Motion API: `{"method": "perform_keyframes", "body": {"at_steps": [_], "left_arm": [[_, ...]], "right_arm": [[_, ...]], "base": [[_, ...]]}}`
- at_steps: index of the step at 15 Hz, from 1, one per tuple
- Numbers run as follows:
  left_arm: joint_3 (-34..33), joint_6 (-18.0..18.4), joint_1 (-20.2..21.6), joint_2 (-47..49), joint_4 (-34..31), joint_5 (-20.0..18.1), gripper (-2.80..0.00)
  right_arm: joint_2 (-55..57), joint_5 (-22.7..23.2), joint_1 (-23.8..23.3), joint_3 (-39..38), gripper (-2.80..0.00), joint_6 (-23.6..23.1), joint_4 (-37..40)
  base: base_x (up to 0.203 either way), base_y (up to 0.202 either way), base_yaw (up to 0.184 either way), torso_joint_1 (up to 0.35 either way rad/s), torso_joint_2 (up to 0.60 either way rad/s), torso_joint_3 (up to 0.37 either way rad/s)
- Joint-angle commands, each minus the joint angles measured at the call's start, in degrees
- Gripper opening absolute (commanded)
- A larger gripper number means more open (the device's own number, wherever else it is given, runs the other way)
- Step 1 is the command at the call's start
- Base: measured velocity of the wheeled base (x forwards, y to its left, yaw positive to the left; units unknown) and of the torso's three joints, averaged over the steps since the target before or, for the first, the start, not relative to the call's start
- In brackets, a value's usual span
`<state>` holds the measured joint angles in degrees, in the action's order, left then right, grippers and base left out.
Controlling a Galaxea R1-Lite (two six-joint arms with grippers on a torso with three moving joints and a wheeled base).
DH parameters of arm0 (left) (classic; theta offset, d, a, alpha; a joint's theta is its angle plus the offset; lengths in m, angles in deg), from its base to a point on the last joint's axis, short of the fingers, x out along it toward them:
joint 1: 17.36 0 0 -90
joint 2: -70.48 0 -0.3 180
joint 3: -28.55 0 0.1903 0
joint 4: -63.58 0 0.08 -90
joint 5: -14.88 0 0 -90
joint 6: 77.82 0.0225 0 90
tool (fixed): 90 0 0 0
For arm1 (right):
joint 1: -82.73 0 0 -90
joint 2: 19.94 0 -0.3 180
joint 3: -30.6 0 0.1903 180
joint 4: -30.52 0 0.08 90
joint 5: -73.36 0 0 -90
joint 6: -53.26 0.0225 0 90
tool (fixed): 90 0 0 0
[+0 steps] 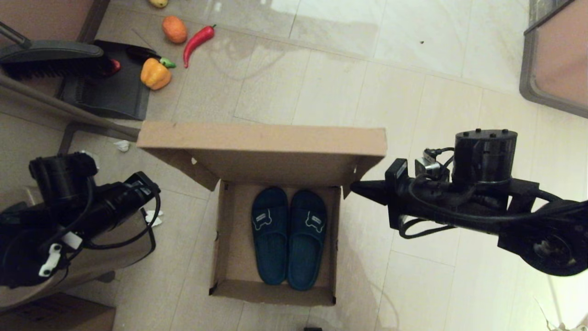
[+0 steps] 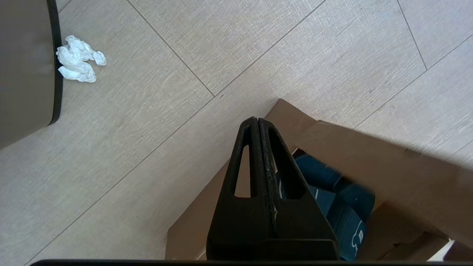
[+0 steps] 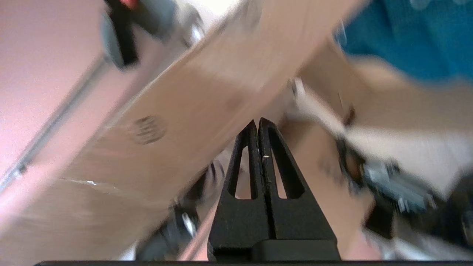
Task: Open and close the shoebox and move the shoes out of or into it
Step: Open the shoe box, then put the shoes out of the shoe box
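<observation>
Right tool (image 1: 356, 187): fingers pressed together, nothing between them. Tip sits just off the right end of the raised lid (image 1: 262, 140), level with the lid's right side flap; contact with the cardboard cannot be confirmed. In the right wrist view the closed tool (image 3: 258, 123) points at a blurred slope of brown cardboard, with a patch of teal beyond.

Left tool: hidden in the head view behind its own arm (image 1: 92, 202), which hangs left of the box over the floor. Left wrist view shows the tool (image 2: 257, 122) with fingers together and empty, above the floor beside a box wall.

Shoebox (image 1: 225, 239): on the tiled floor, centre of the head view, open, lid standing up along the far edge. Shoes (image 1: 288, 236): both inside the box, side by side and touching, soles down, toes away from the robot, white bear outlines on the straps. Seen also in the left wrist view (image 2: 340, 207), partly behind the tool.

Surroundings: crumpled white paper (image 2: 78, 62) on the floor next to a dark bin wall (image 2: 26, 66). Far left, a yellow pepper (image 1: 155, 73), red chilli (image 1: 197, 41), an orange fruit (image 1: 174, 29), and a black dustpan (image 1: 108, 92) with a brush (image 1: 50, 57).
</observation>
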<state>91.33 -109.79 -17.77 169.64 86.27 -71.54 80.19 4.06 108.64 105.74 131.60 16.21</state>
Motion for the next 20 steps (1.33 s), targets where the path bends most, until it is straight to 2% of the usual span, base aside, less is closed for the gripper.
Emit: {"method": "perform_keyframes", "body": {"at_steps": [1,3,4,6,8,9,10,12,14,16,20], "left_arm": [[-0.2,-0.1,0.1,-0.8,0.2,0.1,-2.80],[0.0,-0.1,0.1,-2.3,-1.6,0.2,-2.80],[0.3,-0.1,0.1,-2.9,-2.7,0.2,-2.80],[0.2,-0.2,0.1,-3.0,-2.4,1.5,-2.80],[0.1,-0.2,0.1,-3.9,-2.2,3.2,-2.80],[0.3,-0.2,0.1,-4.5,-2.2,4.0,-2.80],[0.5,-0.2,0.3,-4.8,-2.0,4.2,-2.80],[1.9,-0.2,1.0,-5.4,-1.4,4.3,-2.80],[3.1,-0.2,1.0,-5.8,-1.2,4.3,-2.80],[3.5,-0.4,1.1,-5.8,-1.1,4.3,-2.80],[3.1,-1.2,0.9,-5.1,2.9,4.7,-2.80]], "right_arm": [[4.6,0.0,-2.6,5.1,-2.80,0.3,-0.2],[7.9,-0.2,-6.0,11.2,-2.80,0.1,0.3],[8.4,-0.3,-6.6,12.9,-2.80,-1.7,2.6],[7.6,-0.3,-4.9,12.9,-2.80,-14.9,12.0],[6.7,-1.3,-1.3,11.7,-2.80,-33.4,25.0],[7.2,-3.9,1.9,11.5,-2.80,-40.3,30.2],[9.2,-7.2,5.3,11.6,-2.80,-43.1,32.3],[13.1,-13.1,12.4,13.3,-2.80,-45.6,34.8],[17.9,-17.2,18.4,19.7,-2.80,-46.5,41.2],[23.2,-21.0,22.0,24.9,-2.80,-46.5,44.5],[33.7,-30.9,25.2,37.6,-2.80,-46.8,45.4]], "base": [[0.000,0.000,0.000,0.000,0.00,0.000],[0.000,0.000,0.000,0.000,0.00,0.000],[0.000,0.000,0.000,0.000,0.00,0.000],[0.000,0.000,0.000,0.000,0.00,0.000],[0.000,0.000,0.000,0.000,0.00,0.000],[0.000,0.000,0.000,0.000,0.00,0.000],[0.000,0.000,0.000,0.000,0.00,0.000],[0.000,0.000,0.000,0.000,0.00,0.000],[0.000,0.000,0.000,0.000,0.00,0.000],[0.000,0.000,0.000,0.000,0.00,0.000],[0.000,0.000,0.000,0.000,0.00,0.000]]}}
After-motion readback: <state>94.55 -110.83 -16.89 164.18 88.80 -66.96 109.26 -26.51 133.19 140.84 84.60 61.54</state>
